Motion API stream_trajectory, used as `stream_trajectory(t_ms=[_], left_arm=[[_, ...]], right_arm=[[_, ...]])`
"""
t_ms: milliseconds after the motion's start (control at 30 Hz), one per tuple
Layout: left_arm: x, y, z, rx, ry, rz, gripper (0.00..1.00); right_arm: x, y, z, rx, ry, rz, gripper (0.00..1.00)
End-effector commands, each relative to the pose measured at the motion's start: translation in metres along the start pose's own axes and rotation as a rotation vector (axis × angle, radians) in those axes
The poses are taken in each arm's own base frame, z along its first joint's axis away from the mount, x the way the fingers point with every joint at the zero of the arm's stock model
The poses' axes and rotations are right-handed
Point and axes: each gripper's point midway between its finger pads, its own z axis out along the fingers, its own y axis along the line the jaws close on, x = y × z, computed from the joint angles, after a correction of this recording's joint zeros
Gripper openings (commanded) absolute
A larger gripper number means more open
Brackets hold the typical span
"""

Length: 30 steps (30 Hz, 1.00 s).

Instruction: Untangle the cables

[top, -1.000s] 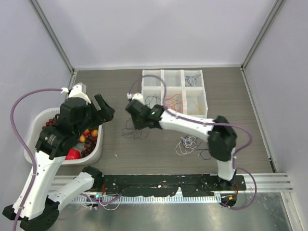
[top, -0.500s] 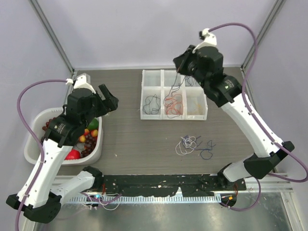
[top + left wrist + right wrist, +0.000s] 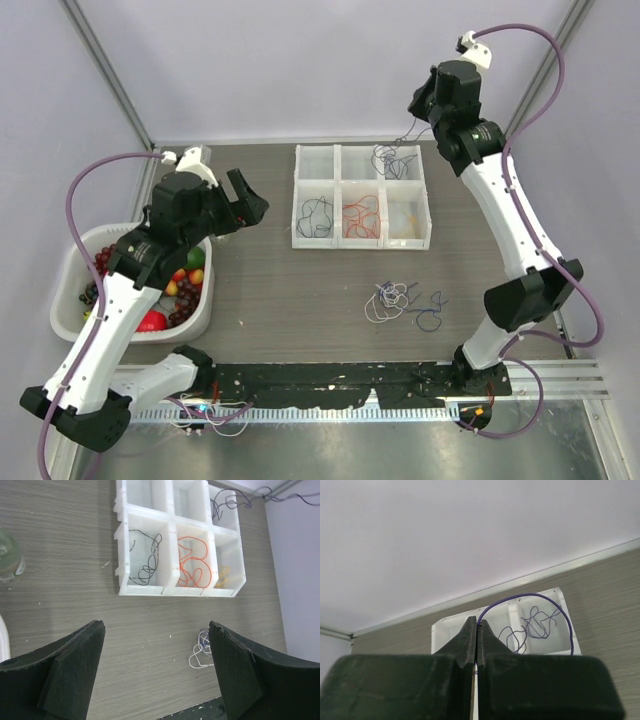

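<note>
My right gripper [image 3: 420, 110] is raised high over the back right of the table. It is shut on a purple-blue cable [image 3: 393, 158] that hangs into the back-right compartment of the white divided tray [image 3: 337, 185]. In the right wrist view the shut tips [image 3: 477, 620] pinch that cable [image 3: 530, 596], which arcs away over the tray [image 3: 449, 627]. The front compartments hold a black cable [image 3: 146, 562], a red-orange cable [image 3: 195, 566] and a yellow cable [image 3: 223, 575]. A small tangle of white and purple-blue cables [image 3: 391, 298] lies on the table. My left gripper [image 3: 243, 207] is open and empty, up left of the tray; it is also open in its wrist view [image 3: 157, 627].
A white basket [image 3: 70, 262] of fruit stands at the left edge, under my left arm. A loose blue strand [image 3: 430, 316] lies right of the tangle. A black rail [image 3: 340, 376] runs along the near edge. Walls close the back and both sides.
My right arm has swung from the table's middle up to the back right, carrying the purple-blue cable over the back-right compartment. My left gripper has shifted slightly right, staying open.
</note>
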Motion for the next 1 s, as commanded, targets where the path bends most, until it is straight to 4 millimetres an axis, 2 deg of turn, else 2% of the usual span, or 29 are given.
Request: stream_trajectory(t_ms=[0,33,200,367,433,467,500,533,567,667,700,733,767,867,900,933,967], left_arm=[[-0.011,-0.023,-0.002,0.113,-0.013,0.049,0.89],[-0.011,-0.023,-0.002,0.112,-0.012,0.056,0.89],[-0.013,-0.021,-0.002,0.105,-0.014,0.092,0.89],[-0.011,-0.019,0.002,0.090,0.002,0.122,0.90],[-0.011,-0.018,0.002,0.088,0.006,0.131,0.90],[-0.010,-0.017,0.003,0.084,0.009,0.136,0.90],[-0.009,-0.016,0.002,0.083,0.011,0.138,0.90],[-0.008,-0.016,0.003,0.081,0.015,0.143,0.90],[-0.007,-0.015,0.003,0.080,0.020,0.145,0.90],[-0.004,-0.014,0.003,0.075,0.033,0.152,0.90],[-0.004,-0.013,0.002,0.075,0.036,0.155,0.90],[-0.003,-0.013,0.002,0.074,0.039,0.155,0.90],[-0.002,-0.013,0.001,0.075,0.040,0.155,0.90],[0.002,-0.011,0.003,0.070,0.055,0.151,0.90],[0.006,-0.014,0.003,0.094,0.074,0.149,0.90],[0.008,-0.015,0.004,0.096,0.086,0.147,0.90],[0.012,-0.016,0.005,0.101,0.100,0.144,0.90]], right_arm=[[-0.040,-0.004,0.014,0.015,-0.115,-0.001,0.01],[-0.036,-0.011,0.024,0.035,-0.106,-0.004,0.01],[-0.033,-0.029,0.047,0.087,-0.105,-0.026,0.01],[-0.002,-0.049,0.074,0.137,-0.045,-0.089,0.01],[0.017,-0.054,0.085,0.148,-0.012,-0.098,0.01],[0.032,-0.058,0.093,0.152,0.018,-0.104,0.01],[0.037,-0.059,0.097,0.151,0.024,-0.107,0.01],[0.055,-0.062,0.105,0.149,0.058,-0.109,0.01],[0.063,-0.063,0.110,0.147,0.071,-0.106,0.01],[0.107,-0.071,0.133,0.152,0.152,-0.093,0.01],[0.116,-0.073,0.137,0.150,0.169,-0.095,0.01],[0.135,-0.079,0.145,0.160,0.203,-0.091,0.01],[0.145,-0.081,0.147,0.164,0.227,-0.091,0.01],[0.193,-0.098,0.157,0.202,0.340,-0.091,0.01],[0.199,-0.101,0.158,0.210,0.355,-0.093,0.01],[0.218,-0.110,0.159,0.234,0.402,-0.109,0.01],[0.226,-0.115,0.164,0.243,0.423,-0.126,0.01]])
